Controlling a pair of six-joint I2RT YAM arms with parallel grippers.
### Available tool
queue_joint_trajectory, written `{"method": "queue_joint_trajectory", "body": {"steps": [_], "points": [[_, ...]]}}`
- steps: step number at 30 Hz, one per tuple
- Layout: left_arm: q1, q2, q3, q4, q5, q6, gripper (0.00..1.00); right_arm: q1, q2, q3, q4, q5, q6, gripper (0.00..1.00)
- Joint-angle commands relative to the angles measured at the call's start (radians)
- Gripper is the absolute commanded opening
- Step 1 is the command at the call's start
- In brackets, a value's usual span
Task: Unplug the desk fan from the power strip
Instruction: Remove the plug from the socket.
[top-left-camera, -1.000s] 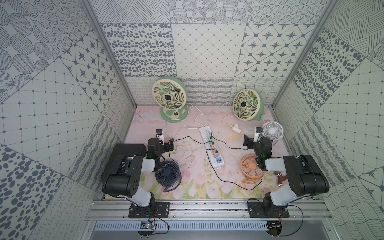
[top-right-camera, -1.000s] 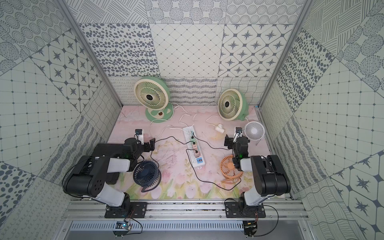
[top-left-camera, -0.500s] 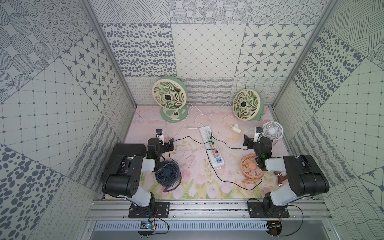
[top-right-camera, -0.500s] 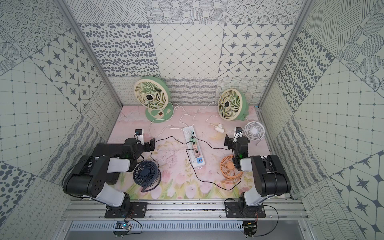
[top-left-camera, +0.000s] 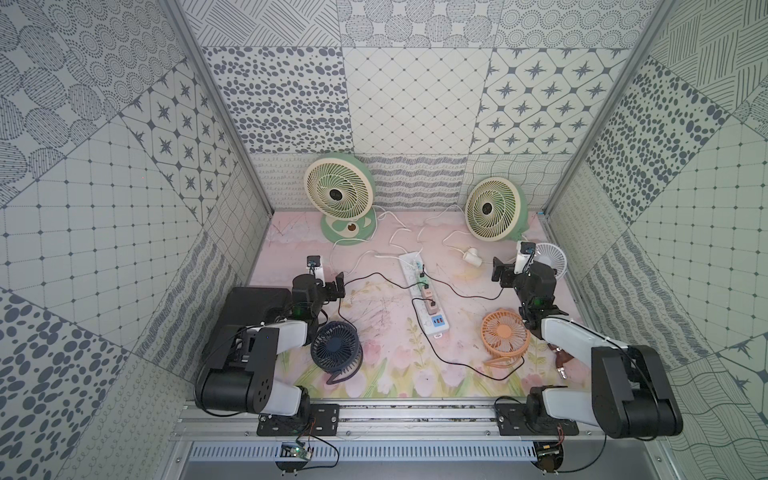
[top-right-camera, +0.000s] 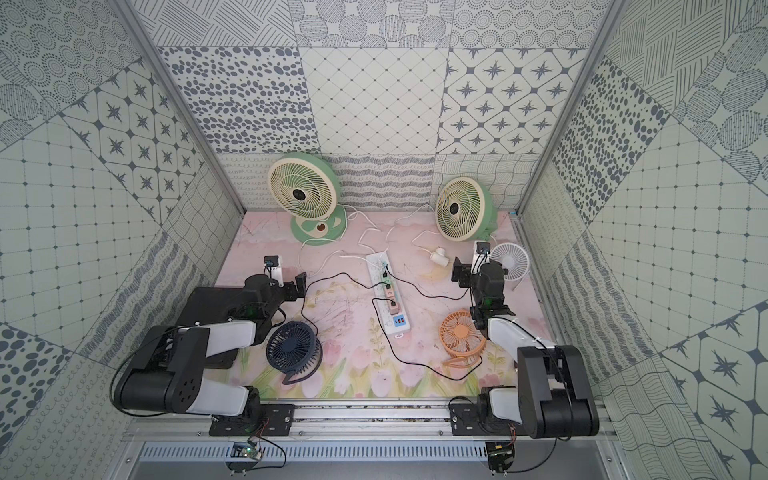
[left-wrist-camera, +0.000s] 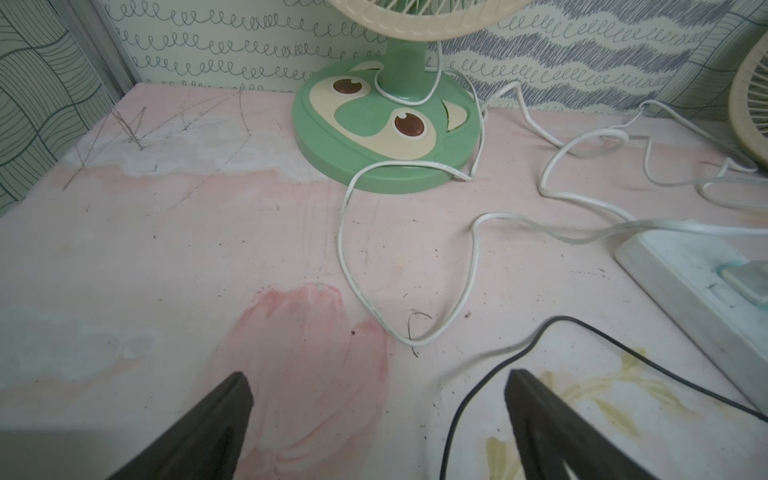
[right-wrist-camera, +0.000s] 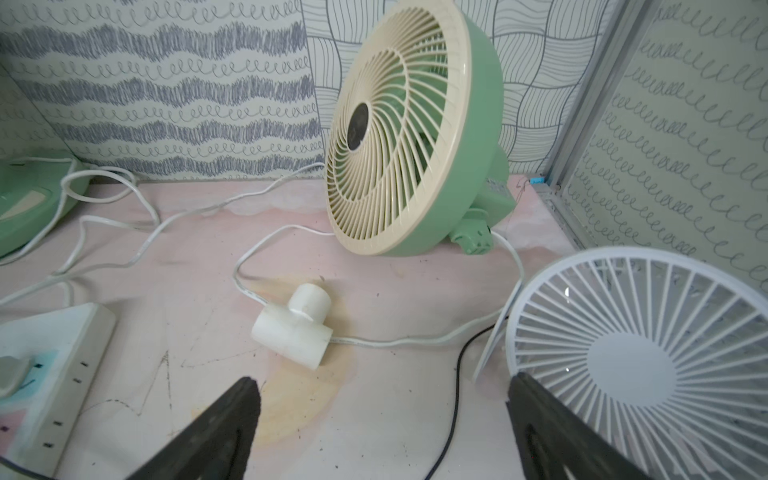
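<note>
The white power strip lies lengthwise in the middle of the pink mat, with several plugs in its pastel sockets. Black cords run from it toward a navy fan, an orange fan and a white fan. My left gripper hovers open left of the strip, a black cord passing between its fingers. My right gripper stands open right of the strip, beside the white fan. Neither holds anything.
Two green-and-cream fans stand at the back wall, their white cords looping over the mat. A loose white plug lies between the strip and the right gripper. Patterned walls close in three sides.
</note>
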Motion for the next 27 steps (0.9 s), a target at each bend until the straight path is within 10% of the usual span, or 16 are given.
{"method": "queue_joint_trajectory", "body": {"steps": [1, 12, 27], "points": [[-0.006, -0.09, 0.025, -0.133, -0.074, -0.053, 0.99, 0.027, -0.073, 0.085, -0.185, -0.084, -0.01, 0.97], [-0.089, -0.264, 0.202, -0.538, -0.026, -0.284, 0.99, 0.343, -0.172, 0.21, -0.507, -0.018, -0.047, 0.97], [-0.273, -0.419, 0.207, -0.711, 0.256, -0.764, 0.99, 0.529, -0.059, 0.379, -0.903, -0.073, 0.348, 0.97]]}}
